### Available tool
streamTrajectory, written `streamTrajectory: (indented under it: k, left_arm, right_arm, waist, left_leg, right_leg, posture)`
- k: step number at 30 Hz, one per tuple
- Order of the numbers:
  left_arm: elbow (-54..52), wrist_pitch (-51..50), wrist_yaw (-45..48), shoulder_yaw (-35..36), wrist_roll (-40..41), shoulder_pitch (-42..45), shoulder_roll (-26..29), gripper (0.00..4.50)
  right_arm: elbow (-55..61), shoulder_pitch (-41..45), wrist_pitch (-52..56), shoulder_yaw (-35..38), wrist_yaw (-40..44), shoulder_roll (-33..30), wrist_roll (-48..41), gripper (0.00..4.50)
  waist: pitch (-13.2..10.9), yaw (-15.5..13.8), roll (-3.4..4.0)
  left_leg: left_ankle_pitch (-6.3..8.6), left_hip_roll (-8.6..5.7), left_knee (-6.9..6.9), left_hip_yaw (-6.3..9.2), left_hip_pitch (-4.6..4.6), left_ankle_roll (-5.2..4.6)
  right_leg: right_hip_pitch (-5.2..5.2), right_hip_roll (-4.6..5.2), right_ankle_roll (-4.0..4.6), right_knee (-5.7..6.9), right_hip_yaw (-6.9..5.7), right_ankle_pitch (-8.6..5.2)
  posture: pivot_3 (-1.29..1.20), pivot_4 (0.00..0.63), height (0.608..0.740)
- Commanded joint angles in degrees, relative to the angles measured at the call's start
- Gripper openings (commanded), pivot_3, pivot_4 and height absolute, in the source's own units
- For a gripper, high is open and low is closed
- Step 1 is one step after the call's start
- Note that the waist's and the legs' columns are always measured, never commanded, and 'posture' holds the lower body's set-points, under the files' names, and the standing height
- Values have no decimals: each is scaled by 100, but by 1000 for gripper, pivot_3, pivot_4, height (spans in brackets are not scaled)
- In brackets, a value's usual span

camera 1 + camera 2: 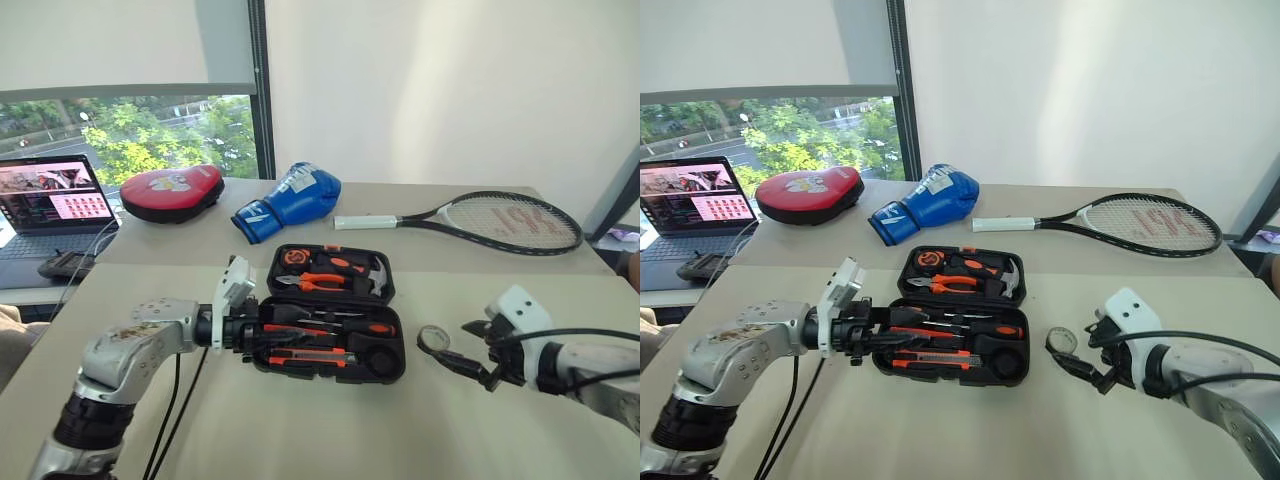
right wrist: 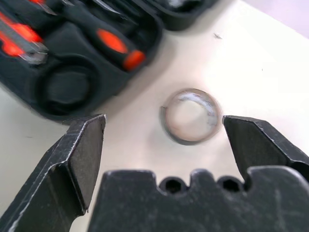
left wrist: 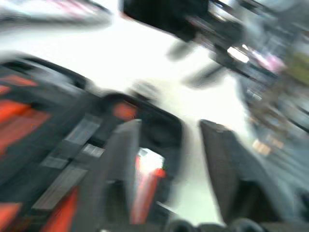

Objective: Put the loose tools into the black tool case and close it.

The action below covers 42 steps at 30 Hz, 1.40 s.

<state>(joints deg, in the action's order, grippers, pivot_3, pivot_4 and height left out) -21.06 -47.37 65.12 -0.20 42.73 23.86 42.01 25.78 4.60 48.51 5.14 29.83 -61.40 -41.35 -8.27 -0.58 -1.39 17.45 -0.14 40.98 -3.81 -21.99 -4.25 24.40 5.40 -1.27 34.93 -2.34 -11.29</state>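
Hovering low over the desk (image 1: 330, 440), the right gripper (image 2: 164, 130) has its jaws spread wide with nothing between them, and the tape roll (image 2: 190, 116) lies flat on the desk just ahead of that gap, a little toward one fingertip rather than centred. In the right wrist view the roll is a small grey ring lying on its side with its hole facing up, so it has no long axis to line up with; the jaws would only need to straddle its rim. It sits just beside the near right corner of the black tool case (image 1: 330, 305), apart from the case wall, and the round recess (image 2: 65, 87) that looks made for it is in that same corner of the open tray.

Reckoned from the case, the right gripper is on the roll's side and close to it, so the right arm looks the better placed for picking it up. The left gripper (image 1: 875, 340) is at the case's opposite, left edge, over the tray, with its jaws parted and, as far as the blurred left wrist view shows, empty. The long screwdrivers (image 1: 335, 328) and the utility knife (image 1: 310, 355) already lie in the tray's slots, lengthwise along the case, and the lid stands open behind.
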Motion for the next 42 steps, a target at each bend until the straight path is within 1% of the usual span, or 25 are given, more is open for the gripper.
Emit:
streamTrajectory:
  k: [1,5,7,8,9,10,11,12,14,15,16,18,19,21,23,25,28,32,34,37,42]
  left_arm:
    - [-476,-97,-74,60,204,-23,120,3873]
    - [-696,-126,-315,81,210,-123,115,3873]
    - [-763,-102,-404,123,217,-188,131,3947]
    - [-795,-88,-451,141,220,-224,134,3947]
    - [-783,-43,-509,175,198,-274,119,3947]
    - [-785,-11,-556,197,185,-315,109,3947]
    - [-779,24,-597,213,168,-353,99,3947]
    - [-787,52,-625,217,150,-391,103,3947]
    - [-830,95,-688,220,124,-478,112,3947]
    - [-845,116,-732,220,106,-530,109,3947]
    - [-852,145,-762,216,89,-574,106,3947]
    - [-815,235,-821,199,28,-646,88,3947]
    - [-744,273,-867,193,-18,-667,67,3947]
    - [-586,388,-898,178,-149,-710,63,3947]
    - [-477,460,-838,171,-196,-744,88,3947]
    - [-385,541,-769,157,-230,-784,101,3947]
    - [-354,630,-694,146,-261,-852,117,3947]
    - [-401,646,-664,229,-199,-954,171,3947]
    - [-477,622,-666,278,-157,-1030,201,3947]
    - [-625,597,-682,346,-124,-1132,281,3947]
    - [-694,550,-797,361,-93,-1095,297,3947]
  right_arm:
    - [-506,497,-418,-608,394,183,740,4500]
    - [-976,830,-658,-1022,822,341,1231,4500]
    - [-1249,1007,-745,-1197,917,450,1499,3985]
    - [-1322,1046,-771,-1241,1017,473,1567,3805]
    - [-1366,1072,-803,-1310,1130,496,1648,3385]
    - [-1389,1075,-827,-1344,1223,511,1707,3119]
    - [-1432,1093,-858,-1361,1237,547,1796,2669]
    - [-1407,1100,-878,-1352,1290,561,1839,2363]
    - [-1263,1086,-848,-1219,1382,615,1805,1666]
    - [-1153,1065,-815,-1144,1455,604,1766,1250]
    - [-1060,1039,-796,-1084,1515,575,1744,1092]
    - [-758,986,-713,-930,1628,455,1668,300]
    - [-489,1012,-522,-805,1717,402,1466,47]
    - [73,1144,-77,-630,1897,293,1045,47]
    - [618,1420,420,-689,2044,179,665,47]
    - [915,1736,742,-947,2014,223,554,47]
    - [937,2095,1070,-1309,1807,445,636,47]
    - [934,2222,1254,-1718,1789,489,780,47]
    - [801,2262,1219,-2025,1747,540,999,47]
    - [631,2314,1158,-2391,1805,543,1253,47]
    - [494,2339,1085,-2731,1936,565,1504,47]
  waist:
    - [-2,-15,3]
    - [-7,-28,10]
    - [-8,-14,11]
    - [-8,-13,11]
    - [-8,-13,12]
    - [-8,-17,12]
    - [-8,-20,12]
    - [-8,-19,12]
    - [-8,-18,13]
    - [-8,-18,13]
    - [-9,-17,14]
    - [-10,-16,16]
    - [-11,-16,17]
    - [-16,-21,26]
    - [-17,-20,28]
    - [-18,-2,27]
    - [-19,-9,25]
    - [-20,-54,27]
    - [-20,-39,27]
    - [-20,-18,27]
    - [-20,-48,27]
  left_leg:
    - [0,0,-1,0,-1,1]
    - [-7,1,-3,1,-3,12]
    - [-8,2,-2,2,-3,14]
    - [-8,0,-2,1,-4,14]
    - [-8,0,-1,1,-4,14]
    - [-8,0,-1,0,-3,14]
    - [-8,0,-2,1,-3,14]
    - [-8,1,-3,2,-3,15]
    - [-10,2,-3,2,-3,17]
    - [-10,1,-3,2,-4,18]
    - [-10,1,-3,2,-3,18]
    - [-10,1,-3,2,-2,18]
    - [-10,2,-3,2,-2,18]
    - [-9,2,-3,3,-4,17]
    - [-8,3,-3,5,-2,16]
    - [-8,6,-6,10,-1,16]
    - [-7,8,-9,12,0,17]
    - [-10,0,-7,16,-17,21]
    - [-24,-1,-4,15,-26,46]
    - [-25,-2,-5,10,-27,48]
    - [-25,-4,-5,9,-34,47]
  right_leg:
    - [1,0,-1,2,0,-1]
    - [6,-4,0,5,0,-1]
    - [5,-4,1,5,-1,-1]
    - [5,-3,1,5,0,-1]
    - [5,-2,1,5,1,-1]
    - [5,-2,1,5,1,-1]
    - [5,-2,1,5,-1,-1]
    - [5,-2,1,5,-1,-1]
    - [6,-2,2,6,-1,-1]
    - [6,-2,2,6,-1,-1]
    - [6,-1,2,6,-1,-1]
    - [6,2,2,6,0,-1]
    - [6,2,2,6,0,-1]
    - [7,3,2,7,-1,-1]
    - [7,5,3,8,-1,0]
    - [8,6,6,7,-3,2]
    - [10,8,12,6,-2,3]
    - [22,24,14,7,-3,5]
    - [29,24,14,6,-4,5]
    - [31,24,14,6,-4,5]
    - [40,23,14,6,-11,5]
  posture:
    - [0,150,740]
    - [0,150,740]
    - [0,150,740]
    - [0,150,740]
    - [0,150,740]
    - [0,150,740]
    - [0,150,740]
    - [0,150,740]
    - [0,150,740]
    - [0,150,740]
    - [0,150,740]
    - [0,150,740]
    - [0,150,740]
    - [0,150,740]
    - [0,150,740]
    - [0,150,740]
    - [0,150,740]
    - [0,150,740]
    - [0,150,740]
    - [0,150,740]
    - [0,150,740]
